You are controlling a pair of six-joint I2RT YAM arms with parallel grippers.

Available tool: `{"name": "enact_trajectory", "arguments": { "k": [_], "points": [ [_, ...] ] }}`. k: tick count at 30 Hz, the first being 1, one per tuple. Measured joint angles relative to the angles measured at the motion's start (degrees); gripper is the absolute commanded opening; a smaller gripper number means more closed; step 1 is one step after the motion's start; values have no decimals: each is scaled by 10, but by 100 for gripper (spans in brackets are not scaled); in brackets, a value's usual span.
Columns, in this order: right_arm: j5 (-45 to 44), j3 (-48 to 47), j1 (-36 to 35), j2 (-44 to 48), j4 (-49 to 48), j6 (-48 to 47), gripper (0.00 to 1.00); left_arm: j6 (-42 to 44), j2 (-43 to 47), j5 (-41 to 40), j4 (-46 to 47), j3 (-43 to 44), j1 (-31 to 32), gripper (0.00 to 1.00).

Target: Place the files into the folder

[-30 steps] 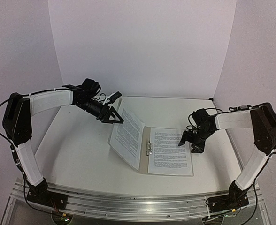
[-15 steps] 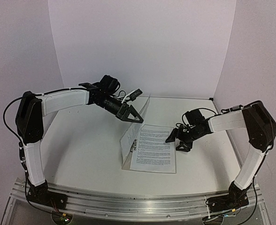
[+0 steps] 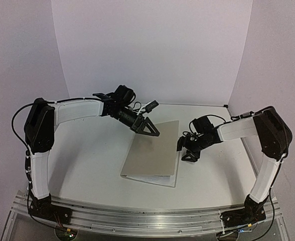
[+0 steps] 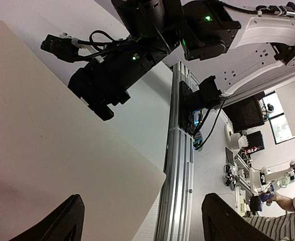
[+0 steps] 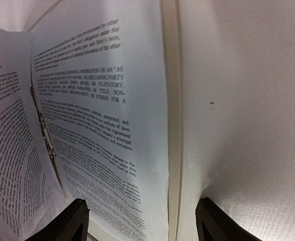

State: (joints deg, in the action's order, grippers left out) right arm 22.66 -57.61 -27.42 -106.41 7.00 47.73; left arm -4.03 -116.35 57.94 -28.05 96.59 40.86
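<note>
The tan folder lies on the table with its cover folded over to the right, plain outside facing up. A strip of the white files shows along its near right edge. My left gripper hovers open over the folder's far edge, and the cover fills the left wrist view below the empty gripper. My right gripper is open, low at the folder's right edge. Its camera looks under the cover at the printed files, the metal clip and the folder's edge.
The white table is walled at the back and on both sides. An aluminium rail runs along the near edge. The two grippers sit close together over the folder's far right corner.
The left gripper swung the folder's cover over to the right, from standing upright to leaning over the files. It let go and opened wider. The right gripper crept left along the folder's edge.
</note>
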Motion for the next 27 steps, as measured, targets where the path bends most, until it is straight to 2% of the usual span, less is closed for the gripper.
{"name": "enact_trajectory", "arguments": {
  "k": [6, 11, 14, 18, 22, 27],
  "points": [
    [-178, -114, 6, 0, 189, -45, 75, 21, 0, -20, -10, 9, -16, 75],
    [-265, -165, 25, 7, 274, -80, 62, 48, 4, -60, -28, -16, -58, 65],
    [-243, -151, 34, 25, 273, -89, 67, 75, 18, -110, -33, -79, -88, 60],
    [-153, -92, 26, 42, 204, -75, 70, 102, 38, -168, -38, -188, -106, 59],
    [-112, -86, 9, 8, 168, -70, 69, 105, 43, -178, -27, -255, -97, 57],
    [-80, -112, -1, -48, 133, -72, 67, 95, 43, -174, 3, -294, -83, 57]
  ]
}}
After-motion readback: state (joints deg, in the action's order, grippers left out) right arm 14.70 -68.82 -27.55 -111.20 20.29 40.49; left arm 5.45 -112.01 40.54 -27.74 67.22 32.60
